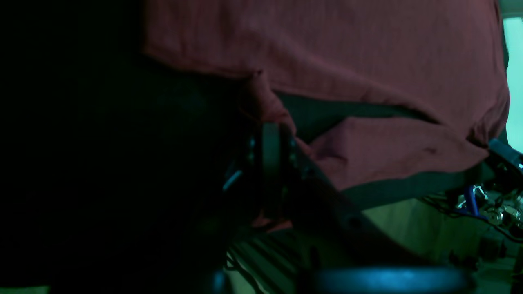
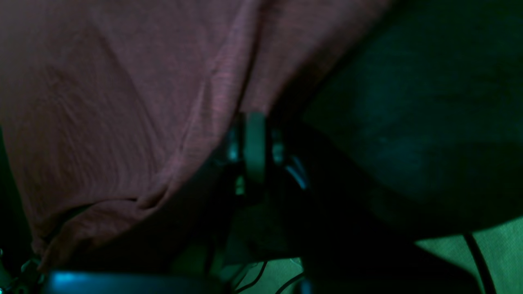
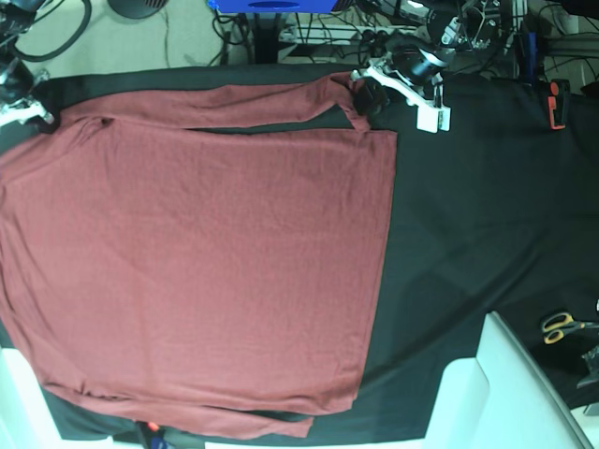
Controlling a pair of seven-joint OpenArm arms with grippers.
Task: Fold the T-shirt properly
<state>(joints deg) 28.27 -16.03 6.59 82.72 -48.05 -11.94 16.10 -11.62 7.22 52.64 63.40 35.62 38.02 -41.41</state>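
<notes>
Across the black table cloth [image 3: 468, 215] that covers the table, the T-shirt [image 3: 197, 271] lies spread flat in the base view, its maroon body filling most of that view's left and middle, its straight edge ending about midway along the cloth. One long sleeve runs along the shirt's far edge as a narrow band, parted from the body by a dark sliver of cloth, and ends at the left tool [image 3: 372, 94], which sits at the shirt's far corner just beside that sleeve end. In the left wrist view, the left tool [image 1: 270, 141] stands with its fingers together, clamped on a small raised fold of the maroon knit, and the rest of the shirt stretches away above it. The right tool [image 3: 28, 110] is at the other end of the shirt's far edge, at the left border of the base view, touching the fabric near the shoulder. In the right wrist view, the right tool [image 2: 254, 143] is likewise closed, with a fold of the T-shirt pinched between its fingers. Beyond the shirt's straight edge, well apart from it, a pair of yellow-handled scissors [image 3: 562, 325] lies near the cloth's edge, and a small red and black object [image 3: 558, 103] rests at the cloth's far corner.
</notes>
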